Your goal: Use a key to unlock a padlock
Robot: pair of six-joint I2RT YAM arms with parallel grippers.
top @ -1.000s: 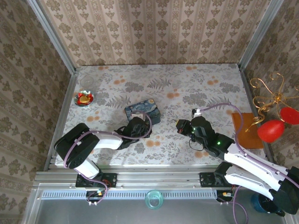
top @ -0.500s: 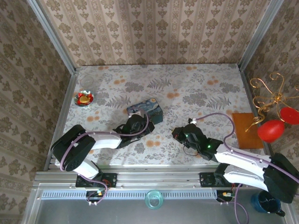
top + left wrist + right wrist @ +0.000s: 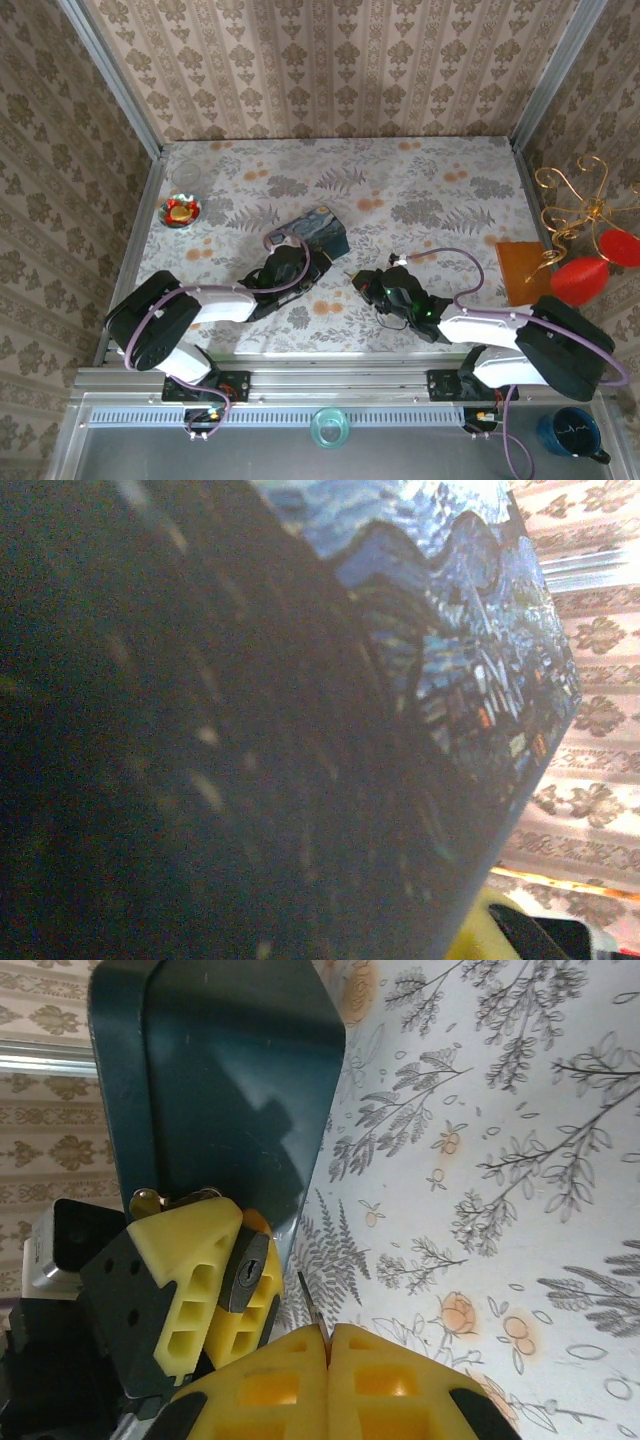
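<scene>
padlock: small, dark grey, its flat end with the keyhole slot facing the right wrist camera, tilted a little, pinched between the yellow pads of the left gripper; its shackle is mostly hidden

key: a thin dark sliver standing out from between the closed tips of the right gripper, its point aimed up beside the padlock, near the keyhole but apart from it

both are held above the surface, towards the middle of its near edge
</scene>
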